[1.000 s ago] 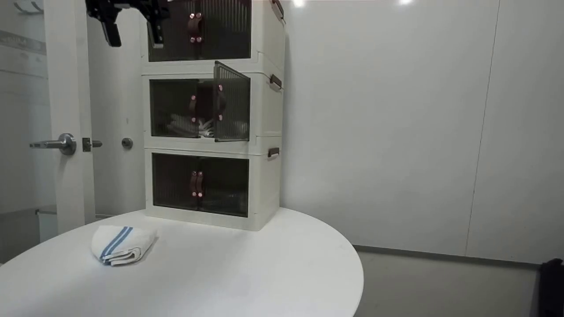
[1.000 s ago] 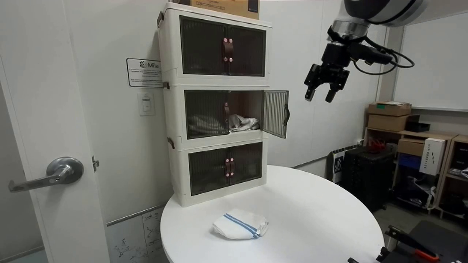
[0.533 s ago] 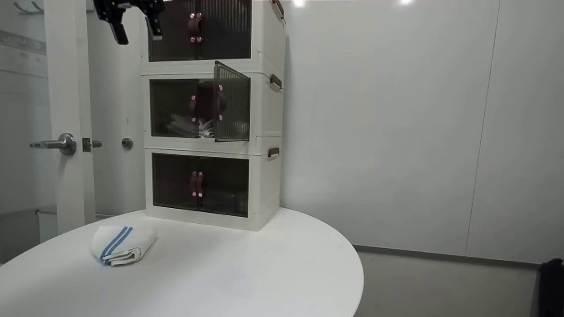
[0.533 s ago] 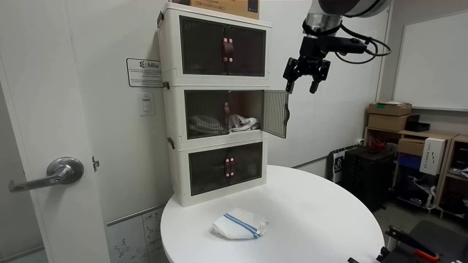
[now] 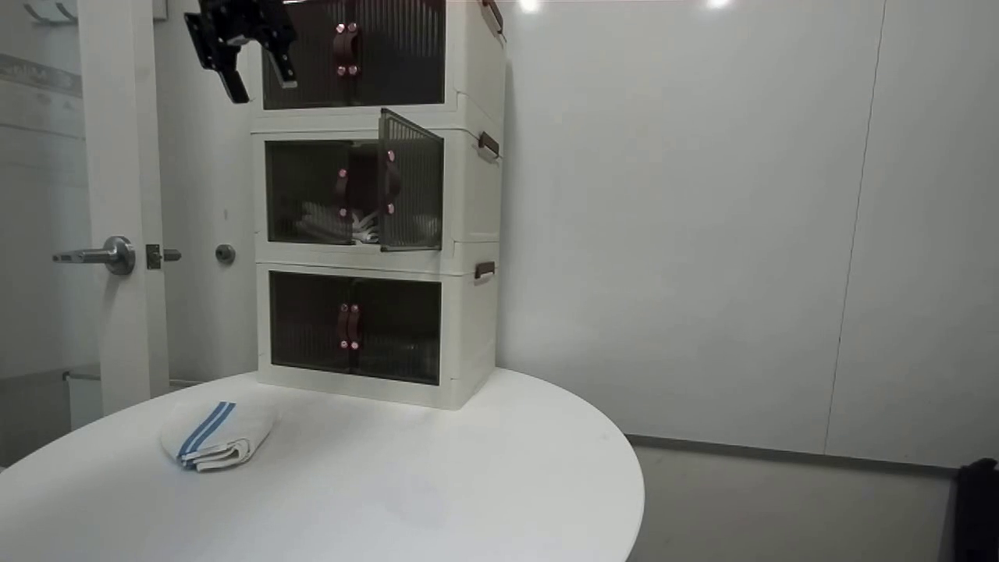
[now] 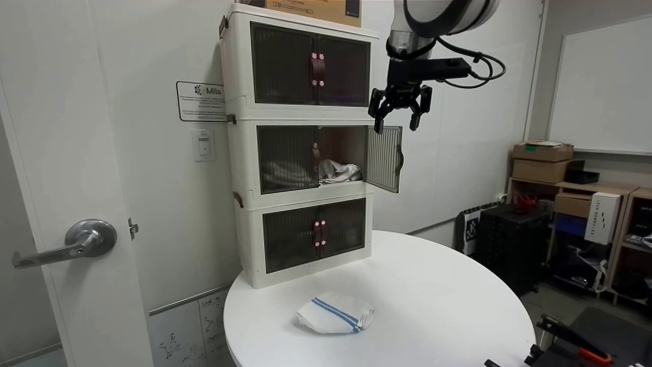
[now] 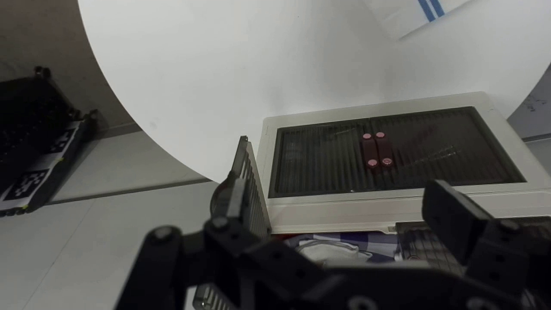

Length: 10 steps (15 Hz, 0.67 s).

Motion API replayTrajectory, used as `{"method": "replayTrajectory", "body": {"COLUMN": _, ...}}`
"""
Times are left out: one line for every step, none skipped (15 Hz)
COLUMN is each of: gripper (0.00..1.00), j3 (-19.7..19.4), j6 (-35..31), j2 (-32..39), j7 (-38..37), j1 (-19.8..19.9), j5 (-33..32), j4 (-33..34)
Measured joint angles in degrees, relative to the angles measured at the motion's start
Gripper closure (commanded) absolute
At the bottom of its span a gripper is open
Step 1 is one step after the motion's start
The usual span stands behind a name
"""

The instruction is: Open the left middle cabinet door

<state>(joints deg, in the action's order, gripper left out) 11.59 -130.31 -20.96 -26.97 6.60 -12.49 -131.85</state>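
The left middle cabinet door [image 5: 306,176] is a smoky-grey ribbed panel. It is shut in both exterior views, here too [image 6: 286,148], and its dark red handle [image 6: 316,153] is at its inner edge. In the wrist view a corner of the door [image 7: 424,244] shows, partly hidden by a finger. The matching right middle door [image 6: 383,159] stands swung open. My gripper [image 6: 396,126] is open and empty, pointing down, in front of the stack near the top box's lower edge. It also shows at the upper left of an exterior view [image 5: 264,90] and in the wrist view [image 7: 340,198].
The open right door [image 7: 255,189] juts out beside a finger in the wrist view. Cloths [image 6: 337,171] lie inside the middle box. The top box [image 6: 310,112] and bottom box [image 6: 310,278] have shut doors. A folded towel [image 6: 333,313] lies on the white round table [image 6: 438,306].
My gripper has moved left toward the cabinet stack in an exterior view, now overlapping the open right door's top edge. It has kept about the same height lately. The doors and towel have not moved.
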Motion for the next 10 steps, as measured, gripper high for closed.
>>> {"method": "replayTrajectory", "body": {"gripper": 0.0, "j3": 0.8, "j6": 0.0, "j2": 1.7, "j7": -2.6, "j1": 0.1, "j5": -1.9, "j4": 1.3}}
{"method": "replayTrajectory", "body": {"gripper": 0.0, "j3": 1.6, "j6": 0.0, "j2": 3.6, "j7": -5.1, "j1": 0.2, "j5": -3.8, "j4": 2.5}}
{"method": "replayTrajectory", "body": {"gripper": 0.0, "j3": 2.2, "j6": 0.0, "j2": 5.6, "j7": -7.8, "j1": 0.2, "j5": -5.9, "j4": 3.8}}
{"method": "replayTrajectory", "body": {"gripper": 0.0, "j3": 2.7, "j6": 0.0, "j2": 7.5, "j7": -10.5, "j1": 0.1, "j5": -7.9, "j4": 5.2}}
{"method": "replayTrajectory", "body": {"gripper": 0.0, "j3": 3.1, "j6": 0.0, "j2": 9.5, "j7": -13.4, "j1": -0.1, "j5": -10.2, "j4": 6.5}}
{"method": "replayTrajectory", "body": {"gripper": 0.0, "j3": 3.3, "j6": 0.0, "j2": 11.5, "j7": -16.4, "j1": -0.4, "j5": -12.6, "j4": 7.9}}
{"method": "replayTrajectory", "body": {"gripper": 0.0, "j3": 3.3, "j6": 0.0, "j2": 13.4, "j7": -19.2, "j1": -0.9, "j5": -14.7, "j4": 9.2}}
{"method": "replayTrajectory", "body": {"gripper": 0.0, "j3": 3.2, "j6": 0.1, "j2": 15.3, "j7": -21.8, "j1": -1.4, "j5": -16.7, "j4": 10.6}}
{"method": "replayTrajectory", "body": {"gripper": 0.0, "j3": 3.1, "j6": 0.1, "j2": 17.1, "j7": -24.3, "j1": -2.1, "j5": -18.4, "j4": 12.0}}
{"method": "replayTrajectory", "body": {"gripper": 0.0, "j3": 2.8, "j6": 0.3, "j2": 18.9, "j7": -26.7, "j1": -3.0, "j5": -20.1, "j4": 13.5}}
